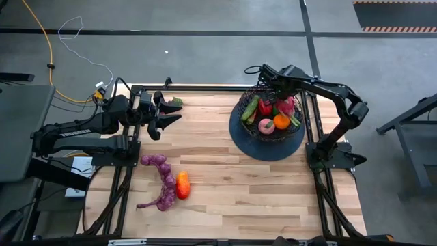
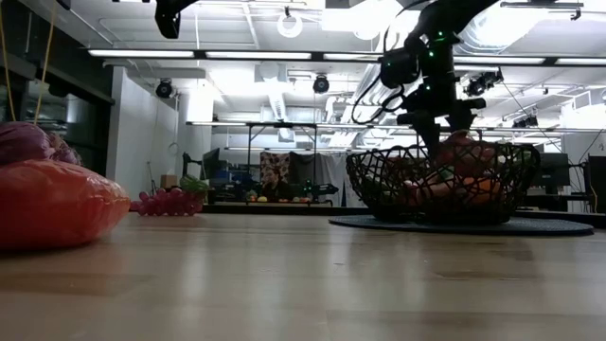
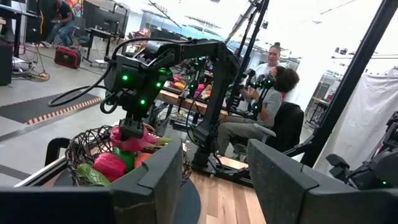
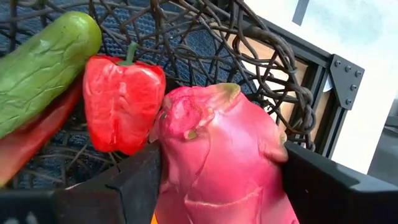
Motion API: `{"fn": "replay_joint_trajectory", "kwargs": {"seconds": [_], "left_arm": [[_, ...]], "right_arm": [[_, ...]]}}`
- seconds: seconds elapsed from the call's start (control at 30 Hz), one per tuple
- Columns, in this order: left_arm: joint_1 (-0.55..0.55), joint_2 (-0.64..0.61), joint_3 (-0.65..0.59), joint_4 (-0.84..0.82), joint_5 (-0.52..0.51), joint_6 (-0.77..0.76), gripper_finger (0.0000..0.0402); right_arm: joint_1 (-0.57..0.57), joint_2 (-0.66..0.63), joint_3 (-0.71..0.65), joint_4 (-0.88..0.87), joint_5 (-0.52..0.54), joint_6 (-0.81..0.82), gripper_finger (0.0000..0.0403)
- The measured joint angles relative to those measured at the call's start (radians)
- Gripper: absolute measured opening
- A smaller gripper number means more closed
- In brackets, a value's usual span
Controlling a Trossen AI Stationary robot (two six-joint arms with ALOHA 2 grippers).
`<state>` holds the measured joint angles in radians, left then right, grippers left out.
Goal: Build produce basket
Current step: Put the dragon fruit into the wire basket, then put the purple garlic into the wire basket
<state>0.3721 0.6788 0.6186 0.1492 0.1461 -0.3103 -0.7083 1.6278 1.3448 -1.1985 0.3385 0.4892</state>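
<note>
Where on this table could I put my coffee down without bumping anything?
The bare wood between the grape bunches and the basket, plus the near right corner below the basket's dark base. It is crowded in the basket under the right gripper and around the left gripper.

No readable text, label, brand, number or sign anywhere.

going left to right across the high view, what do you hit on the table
left pincer → purple grape bunches → small orange fruit → round black wire-mesh basket of produce, right pincer over it
</note>
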Motion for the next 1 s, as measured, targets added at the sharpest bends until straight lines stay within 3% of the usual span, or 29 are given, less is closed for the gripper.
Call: {"fn": "replay_joint_trajectory", "kwargs": {"seconds": [0.37, 0.6, 0.77, 0.9, 1.0], "left_arm": [[0.000, 0.000, 0.000, -0.014, 0.000, 0.000, 0.0145], [0.000, 0.000, 0.000, -0.033, 0.000, 0.000, 0.0131], [0.000, 0.000, 0.000, -0.033, 0.001, 0.000, 0.0120], [0.000, 0.000, 0.000, -0.034, 0.000, 0.000, 0.0108], [0.000, 0.000, 0.000, -0.034, 0.000, 0.002, 0.0093]], "right_arm": [[0.022, 0.001, 0.157, -0.043, 0.008, -0.099, 0.0393], [0.024, -0.009, 0.193, -0.063, -0.089, -0.132, 0.0383], [0.078, -0.127, 0.110, 0.045, -0.104, -0.197, 0.0383], [0.155, -0.307, -0.047, 0.252, -0.114, -0.166, 0.0383], [0.221, -0.451, -0.206, 0.447, -0.213, -0.083, 0.0383]]}}
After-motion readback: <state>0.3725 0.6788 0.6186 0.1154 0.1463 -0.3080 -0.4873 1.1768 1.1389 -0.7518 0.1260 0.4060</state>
